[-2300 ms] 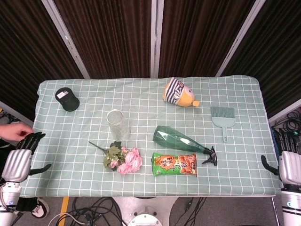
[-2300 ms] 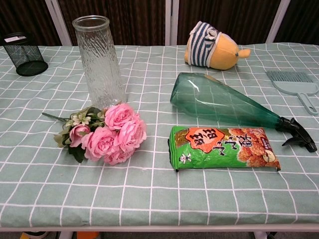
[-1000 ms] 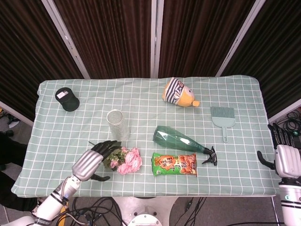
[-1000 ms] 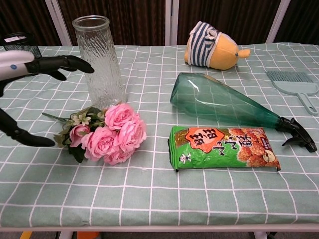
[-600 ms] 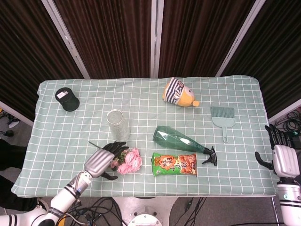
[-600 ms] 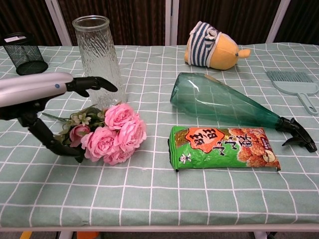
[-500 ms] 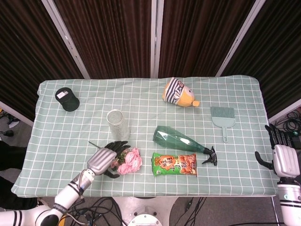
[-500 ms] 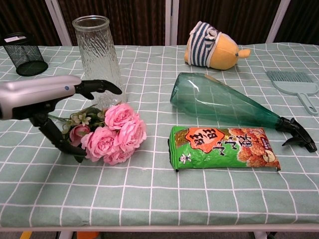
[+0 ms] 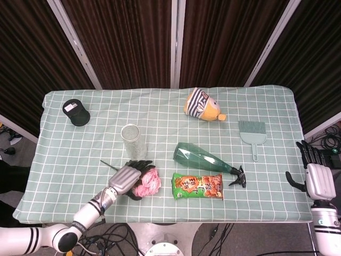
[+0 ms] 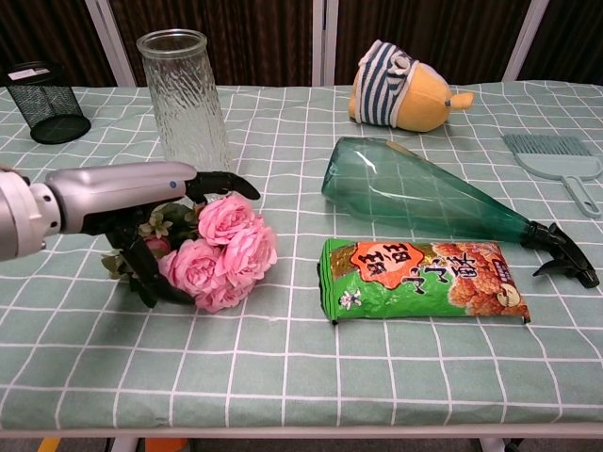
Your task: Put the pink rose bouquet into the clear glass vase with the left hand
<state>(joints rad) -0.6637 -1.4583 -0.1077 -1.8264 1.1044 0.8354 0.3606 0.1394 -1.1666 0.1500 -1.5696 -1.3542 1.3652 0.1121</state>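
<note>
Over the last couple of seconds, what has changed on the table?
The left hand came in from the table's left edge and now lies over the pink rose bouquet, fingers still open around its leafy end; a firm grip isn't clear. The bouquet still lies on the cloth. The right hand barely shifted. The clear glass vase stayed put.

Green spray bottle on side – snack bag just in front; plush toy, brush, mesh cup.

Left hand now over bouquet
</note>
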